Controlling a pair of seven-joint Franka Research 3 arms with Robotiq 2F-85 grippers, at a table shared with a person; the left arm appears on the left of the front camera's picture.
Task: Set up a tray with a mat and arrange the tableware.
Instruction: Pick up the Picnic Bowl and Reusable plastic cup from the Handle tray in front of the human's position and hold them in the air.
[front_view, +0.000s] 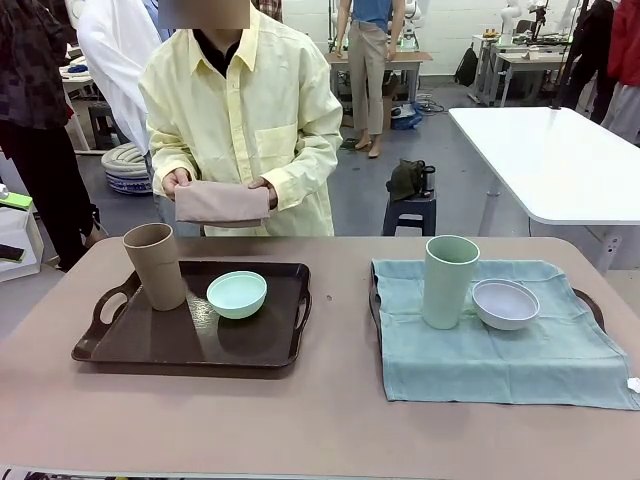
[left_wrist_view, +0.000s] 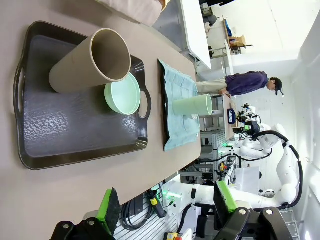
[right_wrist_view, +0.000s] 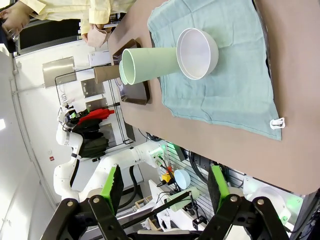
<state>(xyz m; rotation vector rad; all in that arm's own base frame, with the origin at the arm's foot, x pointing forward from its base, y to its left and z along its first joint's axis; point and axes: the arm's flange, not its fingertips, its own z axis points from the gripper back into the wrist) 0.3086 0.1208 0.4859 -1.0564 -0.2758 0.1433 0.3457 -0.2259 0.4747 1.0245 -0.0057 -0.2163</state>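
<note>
A tan cup (front_view: 154, 265) and a mint green bowl (front_view: 237, 294) stand on the bare dark brown tray (front_view: 180, 345) at the left; the tan cup (left_wrist_view: 90, 62) and mint bowl (left_wrist_view: 123, 93) also appear in the left wrist view. At the right, a pale green cup (front_view: 449, 281) and a greyish-white bowl (front_view: 505, 303) sit on a teal mat (front_view: 500, 350) that covers a second tray. A person at the far side holds a folded pinkish-beige mat (front_view: 222, 203) in both hands. My left gripper (left_wrist_view: 167, 202) is open above the table's near side. My right gripper (right_wrist_view: 165, 187) is open, back from the teal mat (right_wrist_view: 235, 85).
The tan table (front_view: 320, 420) has bare room in front of both trays and between them. A white table (front_view: 560, 160) stands at the back right. A small stool (front_view: 410, 210) is behind the table. Other people stand farther off.
</note>
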